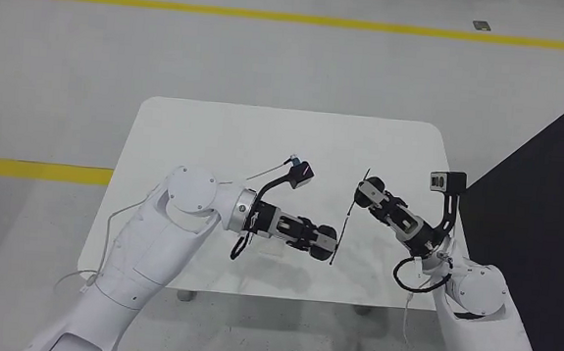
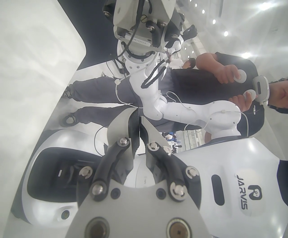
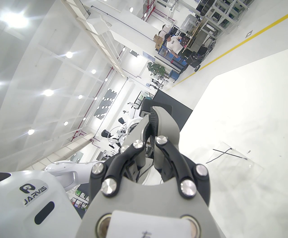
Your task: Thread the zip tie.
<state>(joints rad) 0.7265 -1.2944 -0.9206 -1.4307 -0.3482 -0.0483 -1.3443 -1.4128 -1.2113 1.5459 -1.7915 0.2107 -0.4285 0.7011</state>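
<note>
Landmark: the flat white rounded-corner table [image 1: 265, 135].

- **Left gripper:** Nearest the robot, over the table's near edge, the left gripper [image 1: 327, 242] has its grey fingers [image 2: 117, 128] pressed together. They pinch one thin black plastic zip tie [image 1: 346, 224].
- **Zip ties:** They hang clear above the table. They run almost straight from the near edge in toward the table's middle, with a short stub poking out past the left gripper.
- **Right gripper:** A bit farther in over the table, right of centre, the right gripper [image 1: 362, 191] is clamped too. Its fingers [image 3: 166, 128] squeeze a second tie, and another short length sticks out beyond toward the table's far edge.
- **Head:** Too small to tell which tie carries the head.
- **Spares:** Elsewhere on the table top, well apart from both grippers, a clear plastic sheet [image 3: 243, 162] lies flat. Spare thin black ties [image 3: 221, 151] lie crossed on it.

Step, as I judge it: two ties are held, one in each gripper, and they meet end to end at a small head midway between the grippers.

To do it well:
- Bring the grippers toward each other with the two ties in line.
- Turn one wrist until the tail points square at the head's slot.
- Grip close to each end so the tips don't wobble, but leave enough free tail to enter.
- Push slowly and straight.
- Loosen a grip only once the tail is through.

Risk: the thin strip may twist or slip in the fingers, so the tip may miss the slot.
</note>
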